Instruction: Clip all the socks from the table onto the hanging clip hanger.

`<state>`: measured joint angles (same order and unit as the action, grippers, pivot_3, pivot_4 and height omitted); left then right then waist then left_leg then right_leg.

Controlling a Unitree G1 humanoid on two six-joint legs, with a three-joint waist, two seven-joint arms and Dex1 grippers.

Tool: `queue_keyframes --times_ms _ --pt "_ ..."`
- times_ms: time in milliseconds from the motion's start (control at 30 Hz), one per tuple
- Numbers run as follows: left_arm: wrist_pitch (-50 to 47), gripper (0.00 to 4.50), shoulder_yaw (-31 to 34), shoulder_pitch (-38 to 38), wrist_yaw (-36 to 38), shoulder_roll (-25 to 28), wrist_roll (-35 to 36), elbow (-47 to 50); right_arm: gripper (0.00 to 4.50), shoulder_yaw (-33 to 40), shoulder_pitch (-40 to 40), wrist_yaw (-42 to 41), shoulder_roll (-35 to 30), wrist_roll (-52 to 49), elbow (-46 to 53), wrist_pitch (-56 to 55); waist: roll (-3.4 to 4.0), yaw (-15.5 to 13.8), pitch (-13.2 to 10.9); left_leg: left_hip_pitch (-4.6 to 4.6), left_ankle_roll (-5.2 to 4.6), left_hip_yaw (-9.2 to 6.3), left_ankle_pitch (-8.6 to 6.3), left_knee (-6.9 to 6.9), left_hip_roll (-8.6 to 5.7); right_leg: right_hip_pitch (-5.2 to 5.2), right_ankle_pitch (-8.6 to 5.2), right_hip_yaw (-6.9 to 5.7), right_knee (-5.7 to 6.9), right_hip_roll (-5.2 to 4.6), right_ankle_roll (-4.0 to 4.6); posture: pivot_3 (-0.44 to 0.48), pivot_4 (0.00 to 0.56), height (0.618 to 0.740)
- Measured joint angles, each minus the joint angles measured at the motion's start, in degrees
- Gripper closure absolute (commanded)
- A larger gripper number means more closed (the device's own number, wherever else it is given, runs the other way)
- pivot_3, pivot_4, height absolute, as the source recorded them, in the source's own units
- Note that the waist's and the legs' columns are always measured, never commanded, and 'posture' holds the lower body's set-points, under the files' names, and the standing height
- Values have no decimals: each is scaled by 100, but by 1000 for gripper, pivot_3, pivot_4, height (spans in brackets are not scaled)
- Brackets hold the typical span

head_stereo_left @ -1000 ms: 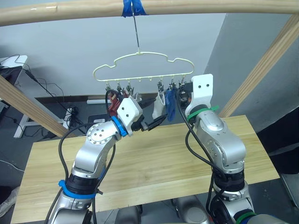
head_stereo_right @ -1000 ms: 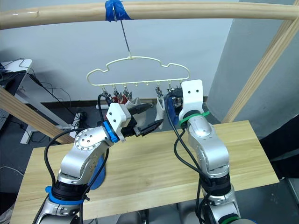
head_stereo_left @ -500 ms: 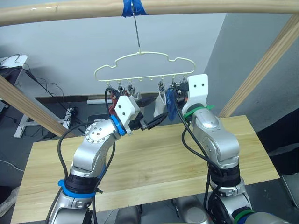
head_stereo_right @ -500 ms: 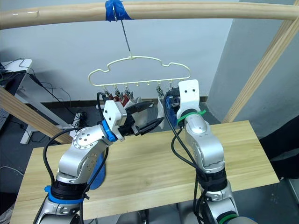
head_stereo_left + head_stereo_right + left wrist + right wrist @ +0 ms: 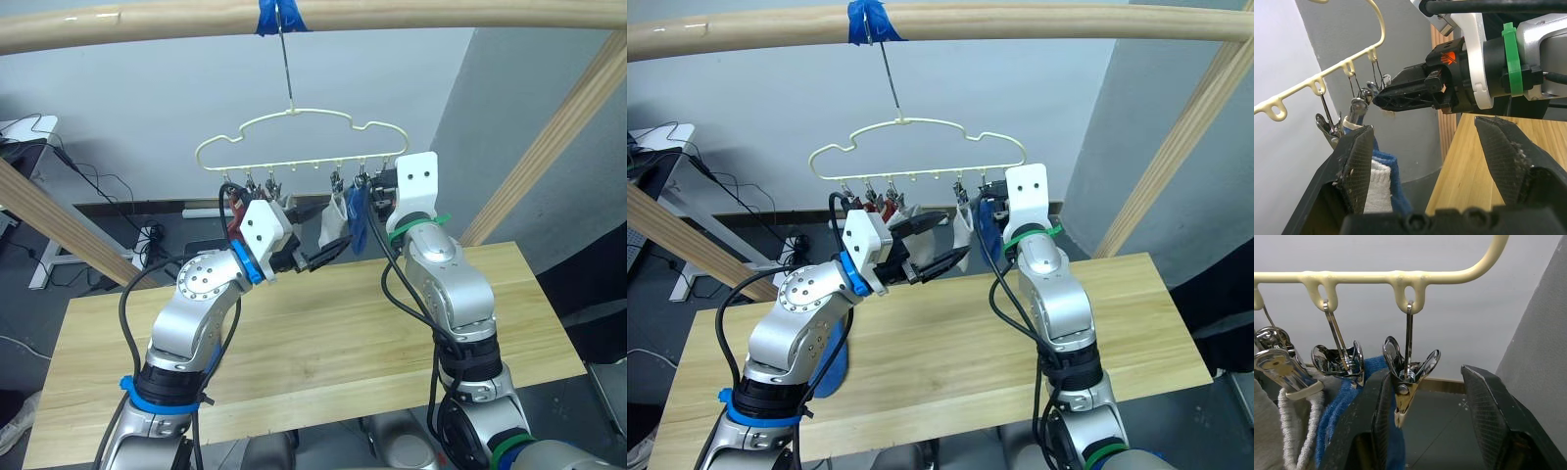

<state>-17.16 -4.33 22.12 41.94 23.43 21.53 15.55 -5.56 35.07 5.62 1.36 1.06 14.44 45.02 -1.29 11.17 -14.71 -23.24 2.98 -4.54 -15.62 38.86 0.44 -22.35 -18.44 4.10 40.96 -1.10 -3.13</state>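
Observation:
The cream clip hanger (image 5: pixel 294 137) hangs from the wooden pole. Clipped on it are a rust-red sock (image 5: pixel 238 221), a light grey sock (image 5: pixel 336 220) and a blue sock (image 5: pixel 356 223). My right gripper (image 5: pixel 1430 431) is open, raised to the hanger's right end. An empty metal clip (image 5: pixel 1408 377) hangs between its fingers, close to one of them. My left gripper (image 5: pixel 328 233) is open and empty, just below the row of clips and pointing at the right gripper. Another blue sock (image 5: pixel 831 367) lies on the table (image 5: pixel 343 333), mostly hidden behind my left arm.
The wooden pole (image 5: pixel 411 12) runs across the top, with blue tape (image 5: pixel 279 15) holding the hanger's hook. Slanted wooden posts stand at the left (image 5: pixel 59 225) and the right (image 5: pixel 549 137). Cables lie on the floor behind the table.
My right gripper has shifted slightly left, closer to the end clip. My left gripper has edged up a little. The hanger has swayed slightly.

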Motion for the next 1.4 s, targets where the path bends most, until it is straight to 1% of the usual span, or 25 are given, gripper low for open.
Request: queue_keyframes --times_ms 400,600,900,1033,1400 --pt "-1 863 -2 53 -4 10 -27 -1 2204 536 222 328 564 -19 -199 -84 0 3 0 0 0 -1 0 -1 0 0 0 -1 0 0 0 -206 181 740" --pt "-5 863 -2 53 -3 18 -32 -1 2204 674 242 357 616 -64 -245 -65 1 4 0 0 0 0 0 -1 0 0 0 0 0 0 0 -203 180 740" --pt "-5 863 -4 63 0 19 -43 -2 2204 607 242 443 622 -253 -20 230 1 8 1 0 0 0 0 -1 0 0 0 0 1 0 0 -207 171 740" --pt "-5 863 -10 74 2 19 -63 -5 2204 457 241 439 622 -276 82 305 2 9 1 0 0 -1 0 -1 0 0 0 0 1 0 0 -207 169 740" --pt "-3 863 -20 75 11 19 -143 -14 2204 376 241 434 621 -435 91 304 1 10 3 0 0 -1 0 -1 0 0 0 0 1 0 0 -203 164 740"
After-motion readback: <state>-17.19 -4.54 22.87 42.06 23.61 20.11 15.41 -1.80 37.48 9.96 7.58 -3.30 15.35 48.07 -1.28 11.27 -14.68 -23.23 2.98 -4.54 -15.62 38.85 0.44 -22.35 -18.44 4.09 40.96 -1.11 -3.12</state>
